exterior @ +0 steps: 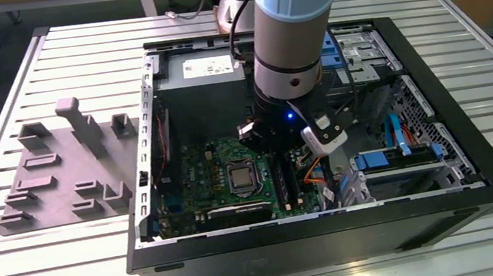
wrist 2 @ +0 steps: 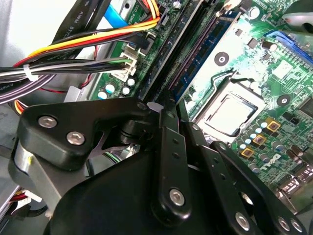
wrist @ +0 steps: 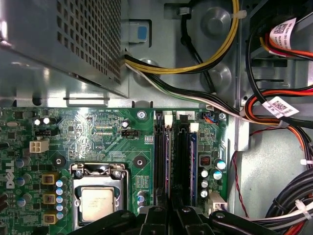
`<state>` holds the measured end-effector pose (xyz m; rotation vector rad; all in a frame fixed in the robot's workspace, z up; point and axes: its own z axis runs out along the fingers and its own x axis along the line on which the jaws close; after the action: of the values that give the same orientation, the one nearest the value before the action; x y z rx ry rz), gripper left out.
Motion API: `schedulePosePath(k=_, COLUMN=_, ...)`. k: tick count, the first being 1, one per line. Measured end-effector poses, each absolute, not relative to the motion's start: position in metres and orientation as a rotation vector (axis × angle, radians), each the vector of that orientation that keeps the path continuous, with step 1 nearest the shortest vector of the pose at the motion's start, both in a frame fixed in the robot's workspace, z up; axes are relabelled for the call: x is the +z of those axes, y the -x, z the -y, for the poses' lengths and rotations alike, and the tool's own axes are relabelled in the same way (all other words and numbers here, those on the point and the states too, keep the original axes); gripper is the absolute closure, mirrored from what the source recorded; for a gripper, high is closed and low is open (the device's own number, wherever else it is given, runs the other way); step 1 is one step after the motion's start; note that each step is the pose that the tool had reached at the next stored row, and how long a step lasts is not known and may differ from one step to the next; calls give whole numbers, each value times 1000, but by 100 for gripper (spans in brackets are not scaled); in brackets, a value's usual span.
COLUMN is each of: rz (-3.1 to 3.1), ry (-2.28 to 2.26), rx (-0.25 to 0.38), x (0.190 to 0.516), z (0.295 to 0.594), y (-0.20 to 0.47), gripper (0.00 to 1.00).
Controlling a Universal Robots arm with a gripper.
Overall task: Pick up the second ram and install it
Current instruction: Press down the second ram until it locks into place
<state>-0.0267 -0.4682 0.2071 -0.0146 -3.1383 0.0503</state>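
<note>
Your gripper (wrist: 171, 215) sits low over the motherboard's (wrist: 98, 132) memory slots (wrist: 178, 161), beside the CPU socket (wrist: 98, 200); its fingers are nearly closed. A blue-green stick, likely the second ram (wrist: 192, 156), stands in the slot farthest from that socket. If it's tilted or half-seated, pressing could jam it or strain the slot.

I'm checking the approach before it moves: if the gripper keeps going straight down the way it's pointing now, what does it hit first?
Most likely the long black memory sockets on the green motherboard. The gripper points down at them in both wrist views, just beside the processor. How much gap remains is unclear.
</note>
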Motion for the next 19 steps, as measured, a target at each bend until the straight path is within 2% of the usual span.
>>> schedulePosePath(k=4, rz=3138, ry=15, rx=50, x=207, z=468, y=27, gripper=85)
schedulePosePath(k=5, rz=3138, ry=15, rx=50, x=206, z=468, y=27, gripper=79)
schedulePosePath(k=16, rz=3138, ry=15, rx=50, x=235, z=468, y=27, gripper=79)
schedulePosePath(k=18, rz=3139, ry=15, rx=49, x=235, z=468, y=27, gripper=80)
schedulePosePath(k=19, rz=3138, ry=15, rx=50, x=235, z=468, y=27, gripper=87)
